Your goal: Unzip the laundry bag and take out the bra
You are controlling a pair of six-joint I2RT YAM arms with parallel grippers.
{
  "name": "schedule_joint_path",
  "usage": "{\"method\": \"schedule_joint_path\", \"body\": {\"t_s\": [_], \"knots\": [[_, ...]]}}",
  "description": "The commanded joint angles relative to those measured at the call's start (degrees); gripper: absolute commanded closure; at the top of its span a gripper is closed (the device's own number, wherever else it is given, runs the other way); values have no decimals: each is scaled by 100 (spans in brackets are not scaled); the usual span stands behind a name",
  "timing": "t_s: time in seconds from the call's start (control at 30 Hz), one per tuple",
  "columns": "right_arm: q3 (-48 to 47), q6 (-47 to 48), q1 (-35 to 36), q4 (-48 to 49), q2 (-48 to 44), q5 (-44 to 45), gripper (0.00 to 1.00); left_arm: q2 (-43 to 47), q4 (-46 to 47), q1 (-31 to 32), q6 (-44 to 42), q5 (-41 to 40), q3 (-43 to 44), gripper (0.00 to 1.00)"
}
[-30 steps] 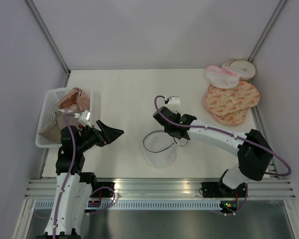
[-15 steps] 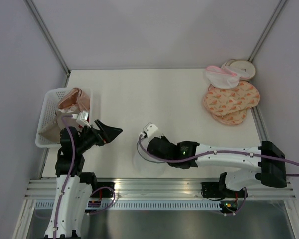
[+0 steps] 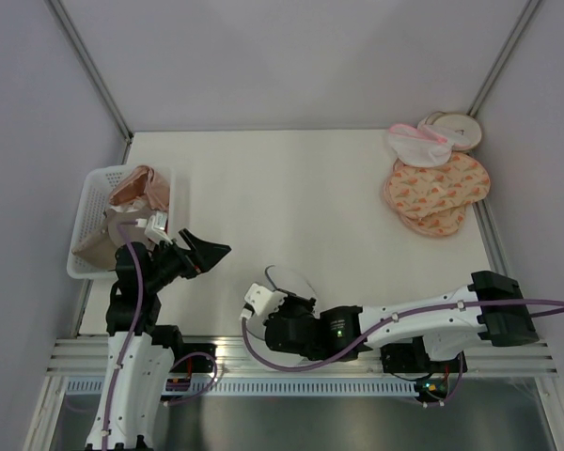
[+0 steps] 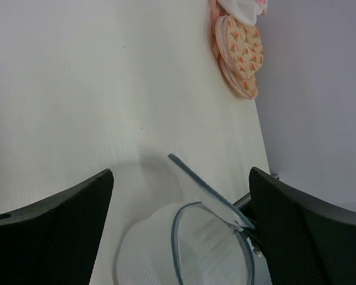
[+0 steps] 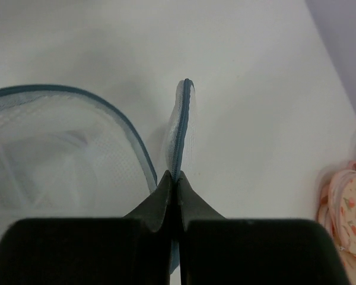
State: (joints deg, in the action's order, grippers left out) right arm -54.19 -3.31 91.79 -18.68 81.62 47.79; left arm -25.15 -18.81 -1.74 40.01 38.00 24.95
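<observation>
The right end effector is closed on the bag, pinching the thin blue-grey rim of its mesh flap. In the right wrist view the flap stands on edge, rising straight up from the fingertips, with the round open mouth of the bag just to its left. From above, the right arm reaches low across the near edge of the worktop, and the bag sits near that edge at its tip, mostly covered by the wrist. The mesh looks empty as far as can be seen.

The left end effector is wide open and grips nothing. It hangs above the worktop, to the left of the bag and well apart from it. Its wrist camera looks down on the bag between its two spread fingers.

The bra lies in the white basket at the left edge, next to a pink garment.

Peach rounds and a white pouch lie in the far right corner.
</observation>
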Motion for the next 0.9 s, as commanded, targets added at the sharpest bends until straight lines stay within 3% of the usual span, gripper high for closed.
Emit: {"method": "schedule_joint_path", "body": {"t_s": [0.0,0.03,0.2,0.4,0.5,0.63,0.7,0.87], "knots": [[-451,270,67,417,99,1503,100,45,-18,16,7,15,71,2],[-539,87,15,235,195,1984,100,36,-18,16,24,15,89,2],[-935,-573,-1010,-583,249,2252,100,19,-18,16,33,-21,168,2],[-953,-479,-2383,-525,231,2489,100,-8,-18,7,24,-56,203,2],[-716,451,-2429,292,196,2385,100,-25,-9,16,16,-100,186,2],[-172,1490,-2236,997,-32,1042,100,-52,-9,16,16,-126,151,2],[-100,1597,-2016,597,72,297,100,-26,0,16,16,-143,124,2],[-4,1430,-1472,-179,529,-426,100,10,17,16,51,-161,19,2]]}}
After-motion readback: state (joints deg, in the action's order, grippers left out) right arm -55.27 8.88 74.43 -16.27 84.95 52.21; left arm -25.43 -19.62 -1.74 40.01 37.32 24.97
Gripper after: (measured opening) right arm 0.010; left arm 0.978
